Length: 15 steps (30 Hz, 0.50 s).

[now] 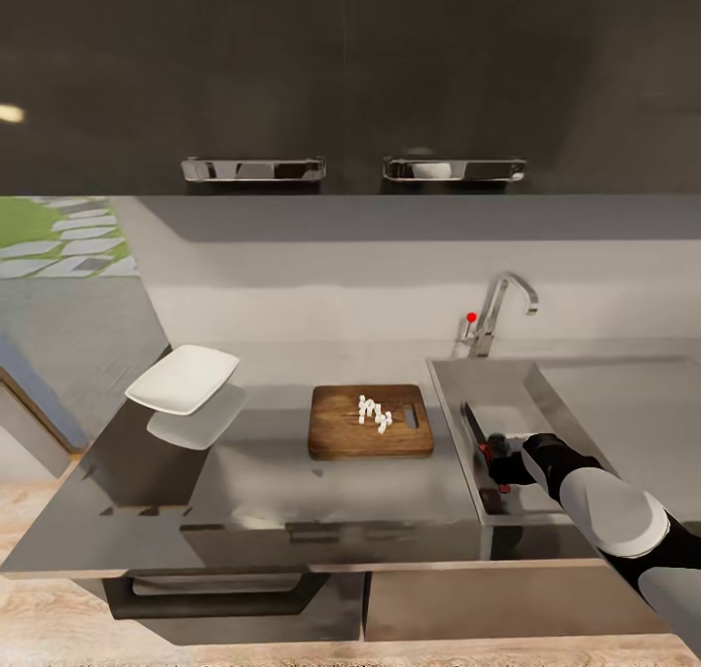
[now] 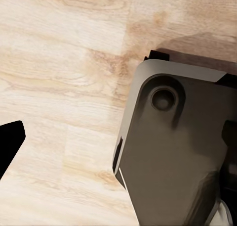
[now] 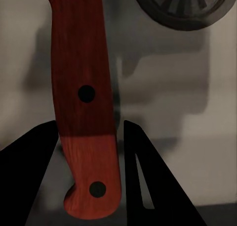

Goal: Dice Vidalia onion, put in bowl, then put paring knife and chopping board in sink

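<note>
Right claw [image 3: 89,137] reaching into the sink [image 1: 506,380], fingers sitting either side of the knife [image 3: 84,102] handle.
Whether they're gripping or just letting go, can't tell. Knife's long axis is running along the fingers, blade pointing away toward the back wall. Diced onion [image 1: 374,413] is sitting on the board [image 1: 336,433], not in the bowl [image 1: 183,378].

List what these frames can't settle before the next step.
- Paring knife blade: cut off by the right wrist view's edge; small and dark in the head view.
- Right claw grip: the fingers flank the handle, but contact can't be confirmed.
- Left claw: the left wrist view shows one dark finger at the edge; open or shut is unclear.
- Bowl interior: seen too obliquely in the head view.
- Sink floor: partly hidden by the right arm.
</note>
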Tool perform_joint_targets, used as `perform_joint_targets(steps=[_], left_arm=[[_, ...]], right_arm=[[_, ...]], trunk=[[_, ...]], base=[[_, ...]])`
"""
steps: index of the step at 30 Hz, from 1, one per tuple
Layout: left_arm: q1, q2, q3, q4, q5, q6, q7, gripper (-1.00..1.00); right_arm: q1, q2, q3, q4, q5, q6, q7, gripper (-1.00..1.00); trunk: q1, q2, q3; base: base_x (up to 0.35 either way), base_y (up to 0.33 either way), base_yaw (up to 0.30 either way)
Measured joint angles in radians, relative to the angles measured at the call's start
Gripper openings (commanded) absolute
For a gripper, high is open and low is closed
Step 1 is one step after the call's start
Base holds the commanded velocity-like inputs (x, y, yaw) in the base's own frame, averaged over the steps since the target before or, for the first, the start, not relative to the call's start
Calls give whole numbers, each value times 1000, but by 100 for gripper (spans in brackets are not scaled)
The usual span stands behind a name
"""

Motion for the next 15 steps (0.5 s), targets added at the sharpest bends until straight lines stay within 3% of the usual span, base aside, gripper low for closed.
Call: perform_joint_targets(steps=[15], left_arm=[[0,0,0,0,0,-1,-1,100]], right_arm=[[0,0,0,0,0,0,0,-100]], trunk=[[0,0,-24]], base=[[0,-5,0]])
